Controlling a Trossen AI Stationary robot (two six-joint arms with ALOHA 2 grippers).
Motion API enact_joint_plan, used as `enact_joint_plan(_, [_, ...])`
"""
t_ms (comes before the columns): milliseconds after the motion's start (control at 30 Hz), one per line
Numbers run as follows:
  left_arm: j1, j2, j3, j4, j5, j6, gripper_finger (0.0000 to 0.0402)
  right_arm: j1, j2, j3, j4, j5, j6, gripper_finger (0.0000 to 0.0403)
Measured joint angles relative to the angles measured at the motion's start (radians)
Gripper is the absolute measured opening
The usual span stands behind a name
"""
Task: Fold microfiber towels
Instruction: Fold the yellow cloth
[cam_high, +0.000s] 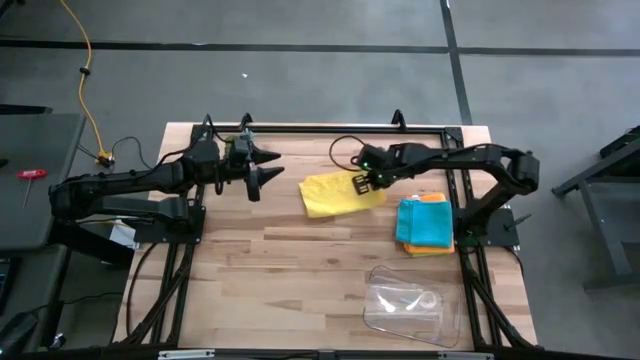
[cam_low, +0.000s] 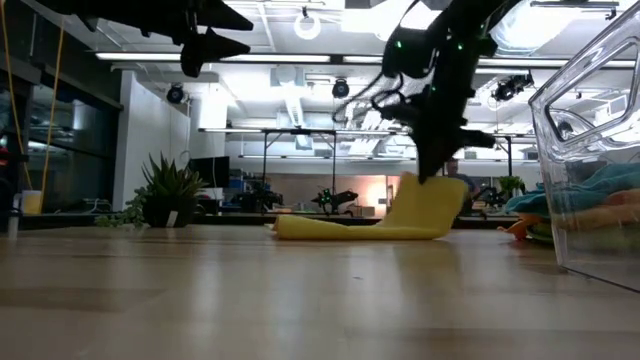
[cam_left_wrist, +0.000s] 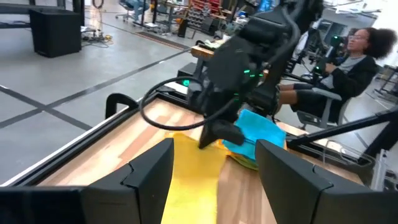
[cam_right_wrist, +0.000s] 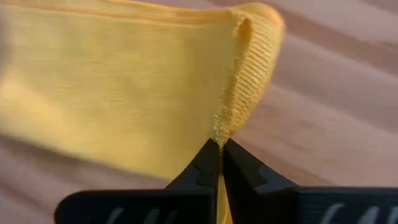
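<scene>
**Yellow towel pinched at its edge**

From above, yellow towel (cam_high: 338, 193) lies mid-table, right gripper (cam_high: 362, 182) on its right edge, left gripper (cam_high: 262, 166) spread wide just beside it.

Table level: that edge lifts up.

Right wrist: fingers (cam_right_wrist: 202, 169) clamp tight on the hem.

A plain yellow towel (cam_high: 338, 193) lies on the pale, wood-striped surface (cam_high: 280, 280). A teal towel (cam_high: 424, 221) tops an orange one (cam_high: 432, 247). The tray (cam_high: 405, 303) is clear.
</scene>
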Motion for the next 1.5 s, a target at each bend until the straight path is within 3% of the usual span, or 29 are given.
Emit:
enact_joint_plan(167, [0.0,0.0,0.0,0.0,-0.002,-0.015,0.0216,0.064,0.007,0.0,0.178,-0.054,0.093,0.0])
enact_joint_plan(400, [0.0,0.0,0.0,-0.001,-0.001,-0.042,0.0216,0.113,0.008,0.001,0.39,-0.047,0.217,0.0])
enact_joint_plan(633, [0.0,0.0,0.0,-0.018,0.001,-0.041,0.0216,0.14,0.056,0.002,0.477,-0.025,0.315,0.0])
enact_joint_plan(1000, [-0.006,0.0,0.0,-0.185,0.001,-0.033,0.0216,0.167,0.168,0.002,0.581,-0.004,0.432,0.0])
enact_joint_plan(1500, [-0.007,0.0,-0.001,-0.184,0.001,-0.033,0.0216,0.178,0.254,0.002,0.777,-0.009,0.525,0.0])
